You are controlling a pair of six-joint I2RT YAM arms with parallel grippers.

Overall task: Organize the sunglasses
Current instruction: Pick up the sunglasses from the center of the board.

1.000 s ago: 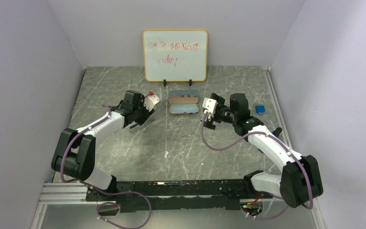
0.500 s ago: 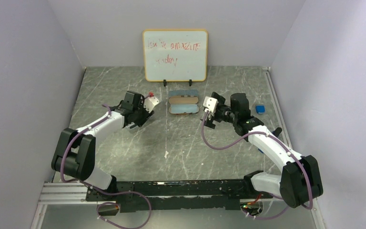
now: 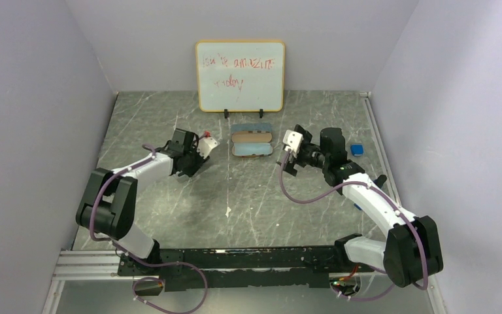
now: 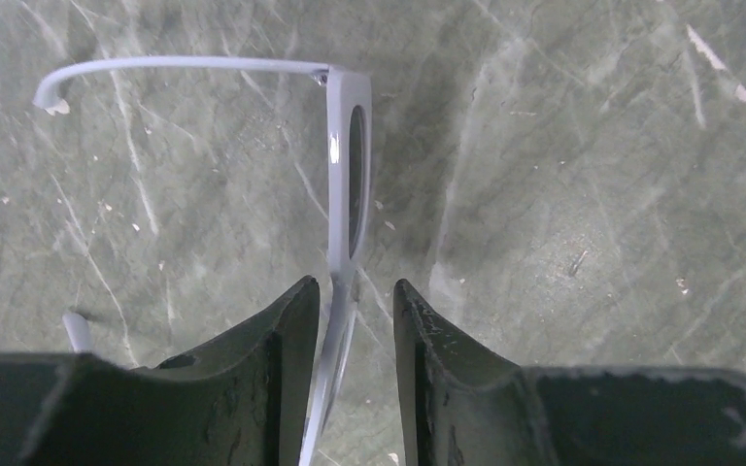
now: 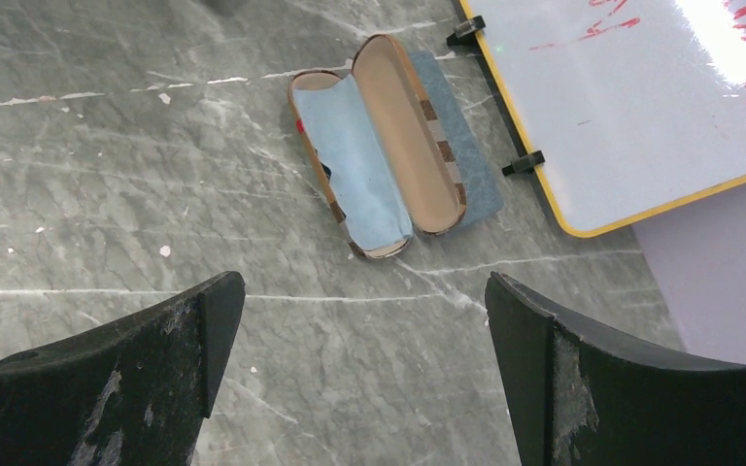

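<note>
The white sunglasses (image 4: 342, 165) stand edge-on on the grey marble table, temples spread to the left. My left gripper (image 4: 356, 289) straddles their front frame, jaws a narrow way apart, with a small gap showing on each side of the frame. In the top view the left gripper (image 3: 193, 162) sits low at the table and hides them. My right gripper (image 5: 364, 291) is wide open and empty, hovering to the right of the open plaid case (image 5: 379, 146). A light-blue cloth (image 5: 355, 160) lies in that case. The brown sunglasses do not show.
The plaid case (image 3: 253, 142) rests on a grey-blue oblong piece (image 5: 466, 146) below the whiteboard (image 3: 240, 76) at the back. A small blue object (image 3: 357, 150) lies at the right, beside the right arm. Walls close in on the left, right and back.
My left gripper has come down and slightly toward the front, to the table. My right gripper has shifted a little to the right and stayed open.
</note>
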